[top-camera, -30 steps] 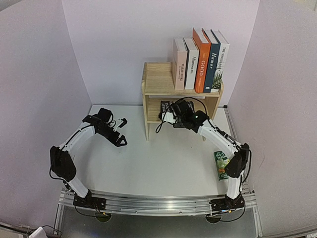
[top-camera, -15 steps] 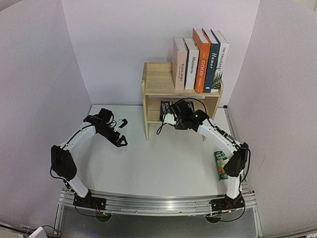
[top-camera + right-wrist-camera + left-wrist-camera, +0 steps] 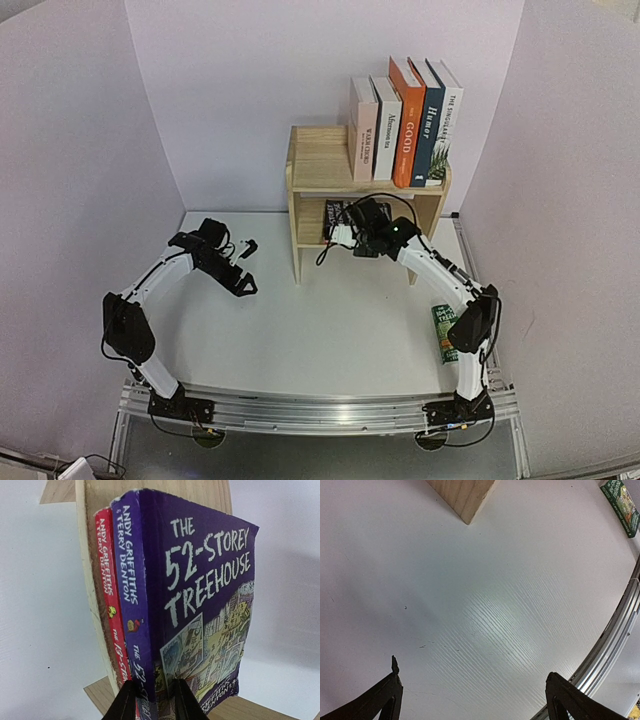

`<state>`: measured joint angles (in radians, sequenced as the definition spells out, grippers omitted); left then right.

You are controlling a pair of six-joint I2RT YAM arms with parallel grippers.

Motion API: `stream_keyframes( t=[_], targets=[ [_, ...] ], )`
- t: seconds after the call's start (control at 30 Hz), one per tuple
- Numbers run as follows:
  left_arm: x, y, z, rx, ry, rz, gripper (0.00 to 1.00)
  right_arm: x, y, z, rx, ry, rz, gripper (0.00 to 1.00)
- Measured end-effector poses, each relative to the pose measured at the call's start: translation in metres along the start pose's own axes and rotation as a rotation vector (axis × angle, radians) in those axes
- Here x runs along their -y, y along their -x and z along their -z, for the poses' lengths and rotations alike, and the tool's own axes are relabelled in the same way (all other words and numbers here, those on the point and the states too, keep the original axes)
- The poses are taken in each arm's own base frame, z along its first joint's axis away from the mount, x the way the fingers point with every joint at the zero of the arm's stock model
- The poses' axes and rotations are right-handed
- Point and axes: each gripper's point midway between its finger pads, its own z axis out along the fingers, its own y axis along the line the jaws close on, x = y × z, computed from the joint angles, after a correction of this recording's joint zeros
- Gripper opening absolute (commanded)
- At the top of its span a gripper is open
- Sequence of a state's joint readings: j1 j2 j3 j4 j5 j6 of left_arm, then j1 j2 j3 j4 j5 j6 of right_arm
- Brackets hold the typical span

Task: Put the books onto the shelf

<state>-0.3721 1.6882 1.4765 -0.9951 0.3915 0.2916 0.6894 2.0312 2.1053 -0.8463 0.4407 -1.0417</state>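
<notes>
While the green book (image 3: 445, 331) lies flat by the right arm's base, long axis front to back, the left gripper (image 3: 246, 266) hovers over the table (image 3: 330, 320), elbow bent, fingers spread wide. Further in, the right arm stretches to the shelf (image 3: 318, 170) and its lower tier, the right gripper (image 3: 152, 682) pinching the foot of the flat-lying purple book (image 3: 200, 590), "THE 52-STOREY TREEHOUSE", spine outward on top of a red book (image 3: 107, 605). Up top, five books (image 3: 405, 120) stand spine-out, "GOOD" and "Humor" among them.

Left arm (image 3: 158, 277), right arm (image 3: 440, 274) — white links, black joints, looping black cables (image 3: 322, 256)
</notes>
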Motion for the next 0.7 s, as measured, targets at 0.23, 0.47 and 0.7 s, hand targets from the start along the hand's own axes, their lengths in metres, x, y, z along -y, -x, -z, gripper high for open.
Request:
stream_keyframes(
  t=[0.23,0.47,0.7],
  targets=[
    [-0.0001,-0.0001,0.0,-0.001,0.001,0.0,0.99,0.0005,-0.0017,-0.0016,-0.001,0.003,0.002,0.22],
    [-0.0001,-0.0001,0.0,0.0,0.001,0.0,0.99,0.0008,-0.0021,-0.0018,-0.001,0.003,0.004,0.24],
    [-0.0002,-0.0001,0.0,-0.001,0.001,0.0,0.99,0.0019,-0.0017,-0.0009,0.001,0.0,-0.036,0.31]
  ],
)
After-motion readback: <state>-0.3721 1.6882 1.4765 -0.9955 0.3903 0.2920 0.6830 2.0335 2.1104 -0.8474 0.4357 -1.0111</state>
